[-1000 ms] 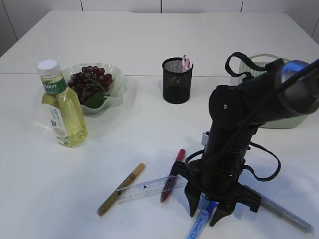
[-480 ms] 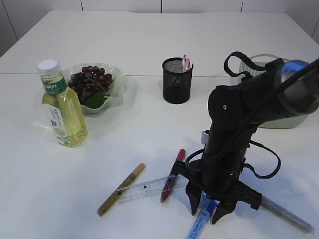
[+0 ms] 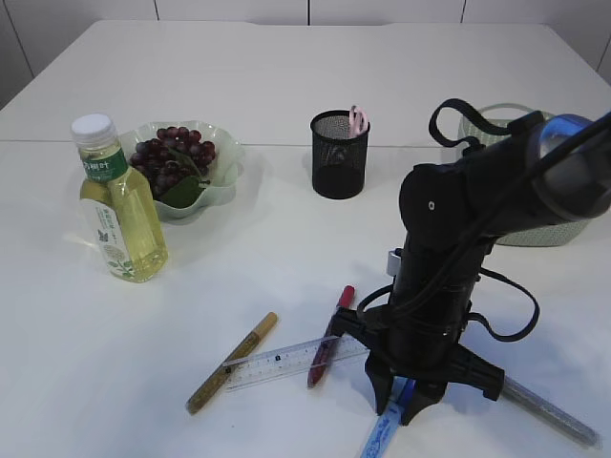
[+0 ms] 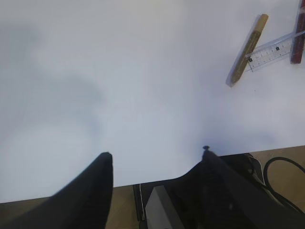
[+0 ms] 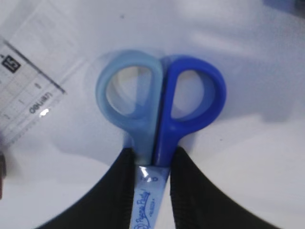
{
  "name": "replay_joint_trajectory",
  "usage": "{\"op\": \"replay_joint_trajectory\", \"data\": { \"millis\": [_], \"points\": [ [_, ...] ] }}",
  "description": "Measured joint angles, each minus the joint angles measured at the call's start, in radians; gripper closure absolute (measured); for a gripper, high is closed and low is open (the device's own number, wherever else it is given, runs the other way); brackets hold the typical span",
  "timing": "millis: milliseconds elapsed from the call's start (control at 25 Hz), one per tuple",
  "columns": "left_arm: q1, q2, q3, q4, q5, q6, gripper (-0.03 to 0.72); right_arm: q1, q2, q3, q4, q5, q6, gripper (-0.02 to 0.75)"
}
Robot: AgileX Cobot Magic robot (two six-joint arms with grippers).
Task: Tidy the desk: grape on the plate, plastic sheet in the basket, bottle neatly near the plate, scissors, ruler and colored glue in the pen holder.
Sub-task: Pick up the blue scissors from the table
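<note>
On your far left the bottle [image 3: 118, 203] stands upright just beside the plate [image 3: 221, 181], at its 8 o'clock, so that part looks settled; the grapes [image 3: 172, 155] already sit in the plate. The left tool [image 4: 155, 183] hangs open over bare surface [image 4: 119, 86], holding nothing, out of the way. Toward the middle, the gold glue [image 3: 232, 362], ruler [image 3: 286, 362] and red glue [image 3: 330, 335] lie flat in a loose fan, waiting their turn. The holder [image 3: 339, 154] stands at 12 o'clock from them with something pink in it. The right tool [image 3: 402, 404] points straight down, its fingers [image 5: 187, 179] pinching the scissors [image 5: 159, 107] just below the two loops, where the shank is narrow enough to clamp. The basket [image 3: 520, 234] is at the far right, half hidden by the arm.
</note>
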Motion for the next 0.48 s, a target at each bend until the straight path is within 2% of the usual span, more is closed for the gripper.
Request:
{"op": "replay_joint_trajectory", "data": {
  "millis": [280, 480],
  "points": [
    [0.000, 0.000, 0.000, 0.000, 0.000, 0.000, 0.263, 0.000, 0.000, 0.000, 0.000, -0.001, -0.004, 0.576],
    [0.000, 0.000, 0.000, 0.000, 0.000, 0.000, 0.263, 0.000, 0.000, 0.000, -0.004, -0.001, -0.024, 0.582]
  ]
}}
